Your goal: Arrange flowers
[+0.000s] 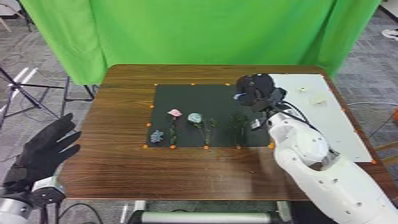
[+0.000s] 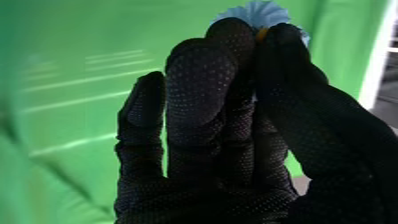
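Observation:
In the head view my right hand [image 1: 258, 90] is over the upper right corner of the dark mat [image 1: 182, 95], with a bit of a blue flower [image 1: 238, 96] at its left side. The right wrist view shows this hand [image 2: 222, 165] pinching the blue flower [image 2: 258, 14] between thumb and finger; its petals stand above the fingertips. A pink flower [image 1: 175, 113], a pale teal flower [image 1: 195, 118] and a small grey-blue flower [image 1: 157, 136] lie on the mat. Green stems [image 1: 240, 125] lie farther right. My left hand [image 1: 43, 150] is open beside the table's left edge.
A white board [image 1: 342, 127] with small pale pieces lies along the right side of the brown table [image 1: 115, 165], partly under my right arm. Orange markers line the mat's border. A green curtain [image 1: 213, 35] hangs behind the table.

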Robot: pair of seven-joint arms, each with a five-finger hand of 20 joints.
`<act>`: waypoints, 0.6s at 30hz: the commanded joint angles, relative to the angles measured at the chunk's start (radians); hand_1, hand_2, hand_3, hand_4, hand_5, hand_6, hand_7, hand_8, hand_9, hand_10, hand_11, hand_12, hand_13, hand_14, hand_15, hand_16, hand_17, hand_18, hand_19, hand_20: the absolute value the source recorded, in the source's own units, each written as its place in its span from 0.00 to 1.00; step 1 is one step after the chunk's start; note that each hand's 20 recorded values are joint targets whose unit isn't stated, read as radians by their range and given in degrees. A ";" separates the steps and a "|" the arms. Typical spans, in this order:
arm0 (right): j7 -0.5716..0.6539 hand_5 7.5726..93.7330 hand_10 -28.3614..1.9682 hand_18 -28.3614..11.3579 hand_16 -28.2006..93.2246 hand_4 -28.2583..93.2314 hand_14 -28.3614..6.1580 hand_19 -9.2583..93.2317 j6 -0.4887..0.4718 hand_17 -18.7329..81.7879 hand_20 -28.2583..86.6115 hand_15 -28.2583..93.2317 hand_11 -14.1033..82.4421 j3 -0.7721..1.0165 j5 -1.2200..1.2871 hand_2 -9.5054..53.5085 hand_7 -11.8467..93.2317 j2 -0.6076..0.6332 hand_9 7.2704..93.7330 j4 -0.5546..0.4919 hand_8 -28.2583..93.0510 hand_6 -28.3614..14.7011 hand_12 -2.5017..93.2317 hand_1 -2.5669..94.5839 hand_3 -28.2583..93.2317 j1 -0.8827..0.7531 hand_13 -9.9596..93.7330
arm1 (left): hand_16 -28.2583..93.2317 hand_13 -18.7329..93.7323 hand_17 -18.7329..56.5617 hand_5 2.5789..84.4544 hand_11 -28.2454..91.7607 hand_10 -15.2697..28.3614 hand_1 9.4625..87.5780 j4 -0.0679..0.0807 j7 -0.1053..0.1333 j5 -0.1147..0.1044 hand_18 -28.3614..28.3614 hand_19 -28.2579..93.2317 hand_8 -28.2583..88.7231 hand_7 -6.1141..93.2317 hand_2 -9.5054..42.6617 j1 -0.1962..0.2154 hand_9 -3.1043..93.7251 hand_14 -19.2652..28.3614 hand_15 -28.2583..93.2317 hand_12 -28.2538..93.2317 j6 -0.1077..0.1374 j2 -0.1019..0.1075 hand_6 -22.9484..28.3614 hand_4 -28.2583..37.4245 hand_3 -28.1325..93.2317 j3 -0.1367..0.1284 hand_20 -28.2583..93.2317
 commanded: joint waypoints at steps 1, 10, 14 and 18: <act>-0.018 0.68 0.76 0.29 0.55 0.00 0.80 0.82 -0.072 0.45 0.66 0.66 0.36 -0.058 -0.016 0.00 0.62 -0.096 0.88 0.035 0.21 0.73 0.56 0.53 0.91 0.017 0.84 | 0.28 0.28 0.08 0.23 0.33 0.55 0.19 -0.003 -0.010 -0.005 0.82 0.53 0.16 0.26 0.21 0.011 0.21 0.66 0.38 0.38 -0.004 0.004 0.45 0.00 0.81 -0.001 0.31; 0.008 0.69 0.77 0.29 0.54 0.00 0.78 0.82 -0.091 0.44 0.66 0.67 0.35 -0.114 -0.035 0.00 0.62 -0.151 0.89 0.115 0.21 0.74 0.55 0.53 0.91 0.052 0.83 | 0.28 0.28 0.08 0.23 0.33 0.55 0.19 0.001 -0.017 -0.003 0.82 0.53 0.15 0.26 0.21 0.004 0.21 0.66 0.38 0.38 -0.006 0.004 0.45 0.00 0.81 0.003 0.31; 0.020 0.69 0.77 0.29 0.54 0.00 0.79 0.81 -0.086 0.44 0.67 0.67 0.34 -0.129 -0.046 0.00 0.62 -0.169 0.89 0.136 0.21 0.74 0.55 0.52 0.91 0.063 0.83 | 0.28 0.28 0.08 0.23 0.33 0.55 0.19 0.002 -0.018 -0.002 0.82 0.53 0.15 0.26 0.21 0.002 0.21 0.66 0.38 0.38 -0.006 0.003 0.45 0.00 0.81 0.006 0.31; 0.026 0.68 0.77 0.28 0.54 0.00 0.79 0.81 -0.098 0.43 0.67 0.67 0.33 -0.123 -0.043 0.00 0.62 -0.177 0.88 0.135 0.21 0.74 0.54 0.52 0.91 0.062 0.83 | 0.28 0.28 0.08 0.23 0.34 0.55 0.19 0.002 -0.021 -0.002 0.82 0.53 0.15 0.26 0.21 0.000 0.21 0.66 0.37 0.38 -0.008 0.005 0.45 0.00 0.81 0.005 0.31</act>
